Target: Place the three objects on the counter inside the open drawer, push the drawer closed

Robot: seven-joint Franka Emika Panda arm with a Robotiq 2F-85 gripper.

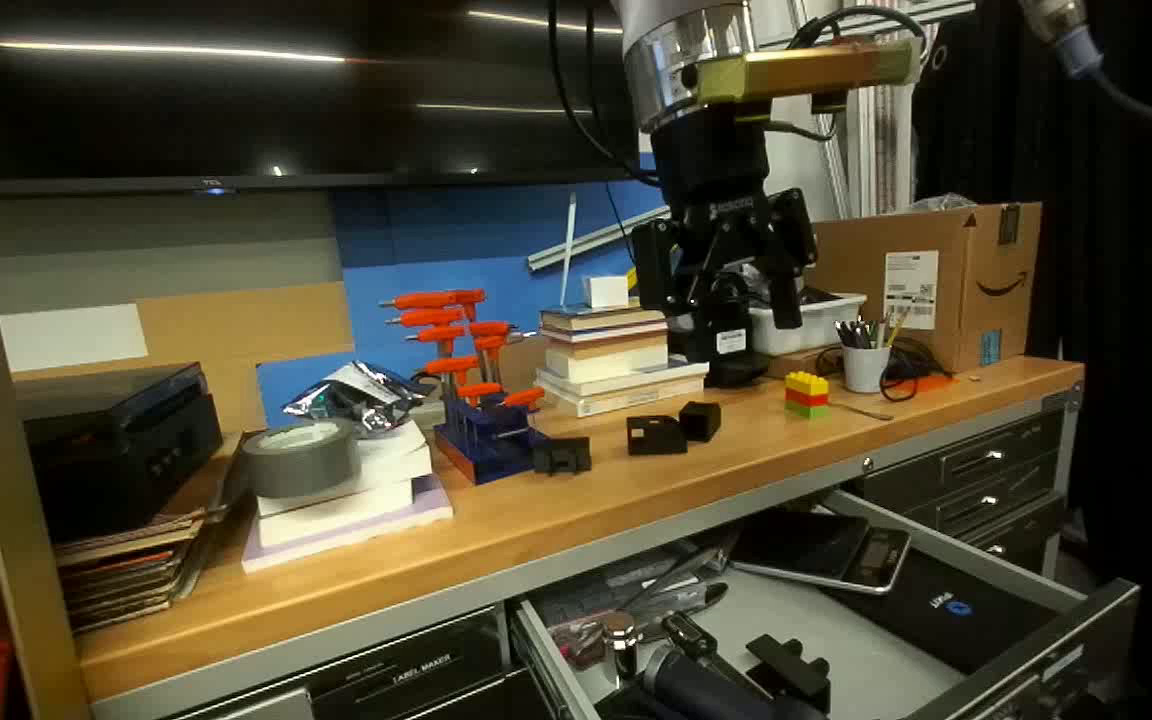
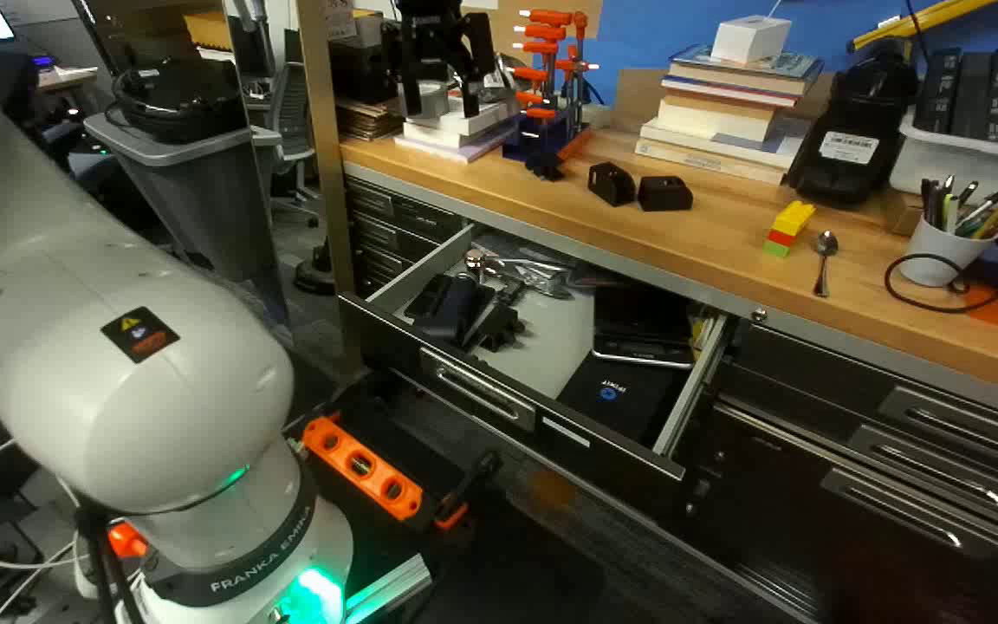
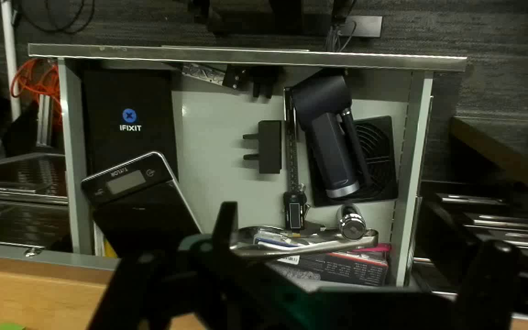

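The wooden counter [image 1: 536, 510] [image 2: 716, 247] carries a yellow, red and green toy-brick stack [image 1: 806, 396] [image 2: 787, 229]; its green corner shows in the wrist view [image 3: 9, 326]. A metal spoon [image 1: 866, 411] [image 2: 825, 247] lies beside it. Black blocky pieces also lie there: one slanted block [image 1: 656, 435] [image 2: 611, 184], one boxy block [image 1: 700, 421] [image 2: 664, 193] and a smaller piece [image 1: 561, 455] [image 2: 542, 165]. The wide drawer [image 1: 956, 548] [image 2: 477, 388] [image 3: 245, 55] stands pulled out below the counter. My gripper [image 1: 721, 312] [image 2: 442, 113] [image 3: 365, 227] is open, empty and raised above the counter.
The drawer holds a scale [image 3: 126, 181], a black IFIXIT case [image 3: 129, 91], calipers [image 3: 294, 206] and a dark handheld tool [image 3: 332, 151]. On the counter stand stacked books [image 1: 606, 365], an orange-handled tool rack [image 1: 486, 440], a pen cup [image 1: 866, 368] and a cardboard box [image 1: 936, 290].
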